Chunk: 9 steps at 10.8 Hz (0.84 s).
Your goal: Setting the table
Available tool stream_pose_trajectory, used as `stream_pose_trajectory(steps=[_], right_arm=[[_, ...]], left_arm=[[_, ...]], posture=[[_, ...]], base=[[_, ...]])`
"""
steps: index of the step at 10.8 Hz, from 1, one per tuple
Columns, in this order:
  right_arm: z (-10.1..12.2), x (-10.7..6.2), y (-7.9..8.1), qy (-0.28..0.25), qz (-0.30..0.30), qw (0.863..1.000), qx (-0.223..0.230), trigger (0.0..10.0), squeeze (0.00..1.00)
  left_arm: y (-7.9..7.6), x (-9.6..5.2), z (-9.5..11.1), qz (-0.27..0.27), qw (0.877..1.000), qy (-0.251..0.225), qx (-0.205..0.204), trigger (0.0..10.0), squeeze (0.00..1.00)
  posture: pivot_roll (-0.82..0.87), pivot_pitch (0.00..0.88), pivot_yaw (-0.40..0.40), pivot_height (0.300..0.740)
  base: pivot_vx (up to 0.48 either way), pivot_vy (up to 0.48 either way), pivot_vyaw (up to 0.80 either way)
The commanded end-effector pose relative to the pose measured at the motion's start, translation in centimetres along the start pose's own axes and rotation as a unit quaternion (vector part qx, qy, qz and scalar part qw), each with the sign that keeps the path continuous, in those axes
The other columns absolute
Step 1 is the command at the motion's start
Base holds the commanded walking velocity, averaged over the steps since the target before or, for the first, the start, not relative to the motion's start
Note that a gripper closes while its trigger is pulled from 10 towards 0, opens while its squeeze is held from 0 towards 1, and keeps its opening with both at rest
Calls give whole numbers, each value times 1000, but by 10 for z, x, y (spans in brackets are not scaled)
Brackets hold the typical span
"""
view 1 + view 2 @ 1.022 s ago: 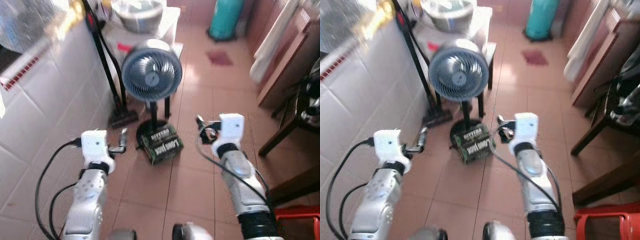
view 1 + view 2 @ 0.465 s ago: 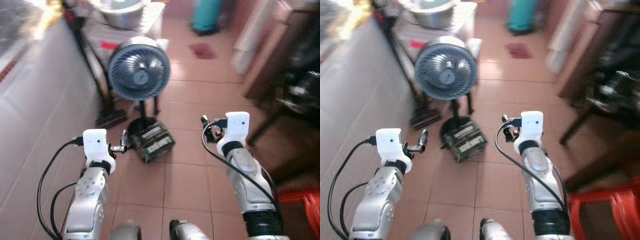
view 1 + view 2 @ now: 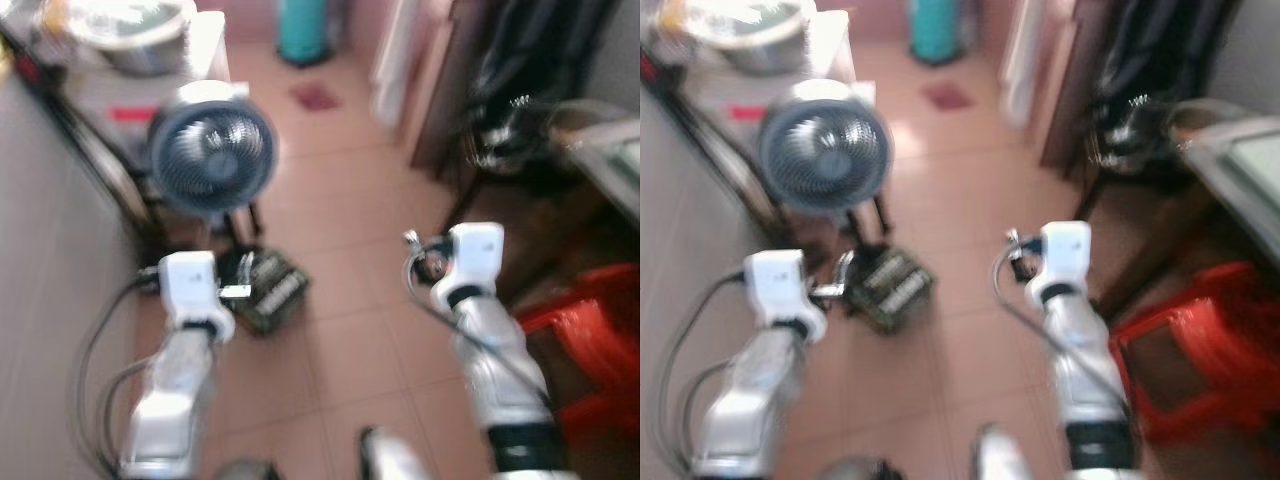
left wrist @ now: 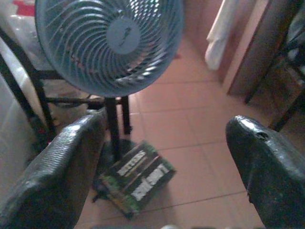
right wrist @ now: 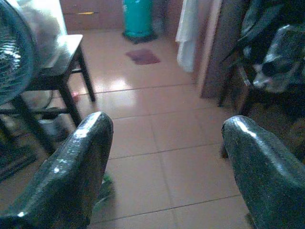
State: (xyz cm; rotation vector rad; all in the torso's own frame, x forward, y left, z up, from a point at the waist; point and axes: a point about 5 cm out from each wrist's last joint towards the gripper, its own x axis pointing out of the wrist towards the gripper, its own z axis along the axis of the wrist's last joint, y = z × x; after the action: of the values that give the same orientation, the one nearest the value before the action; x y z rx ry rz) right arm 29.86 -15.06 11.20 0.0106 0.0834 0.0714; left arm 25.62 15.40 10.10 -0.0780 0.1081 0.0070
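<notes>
- The robot stood on a tiled floor (image 3: pixel 340 330), both arms raised ahead of it, and the head views were blurred (probably because it was walking or turning).
- The left gripper (image 4: pixel 157 167) hung in the air with its fingers wide apart and nothing between them; beyond them stood a blue pedestal fan (image 4: pixel 109 43) with a dark green printed box (image 4: pixel 136 181) lying at its base.
- The right gripper (image 5: pixel 162 176) was likewise spread wide and empty, pointing along the bare floor toward a teal gas cylinder (image 5: pixel 138 19) and a white cloth (image 5: pixel 188 31) hanging by a wooden cabinet.
- On the robot's right were a red plastic stool (image 3: pixel 590 330) and the corner of a table (image 3: pixel 1230 165), its top mostly out of frame.
- No plate, cup or cutlery could be made out anywhere, so I could not say where the tableware was.
- Judged from this, the task was barely begun: nothing was carried, nothing visibly laid, and fetching the items and placing them on the table all remained.
</notes>
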Motion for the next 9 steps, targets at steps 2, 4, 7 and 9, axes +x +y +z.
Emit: stream_pose_trajectory(steps=[2, 4, 7, 9], right_arm=[[4, -1, -6, -4, -6, 1000, -3, 10000, 0], [3, -1, -7, -2, -8, 1000, -1, 10000, 0], [5, 0, -6, -5, -6, 1000, 1, 10000, 0], [6, -3, -6, -16, -2, 1000, -6, 10000, 0]], left_arm=[[-2, 0, 3, -5, 1000, -6, -4, 10000, 0], [-2, 0, 3, -1, 1000, -1, -4, 10000, 0], [-3, 1, 3, -5, 1000, -3, -4, 10000, 0], [0, -1, 2, 2, 1000, -7, -12, 10000, 0]], posture=[[9, 164, 34, 740], [11, 161, 32, 740], [10, 155, 31, 740], [12, 139, 37, 740]], base=[[0, 0, -781], [0, 133, -788], [0, 114, -788], [0, 0, -788]])
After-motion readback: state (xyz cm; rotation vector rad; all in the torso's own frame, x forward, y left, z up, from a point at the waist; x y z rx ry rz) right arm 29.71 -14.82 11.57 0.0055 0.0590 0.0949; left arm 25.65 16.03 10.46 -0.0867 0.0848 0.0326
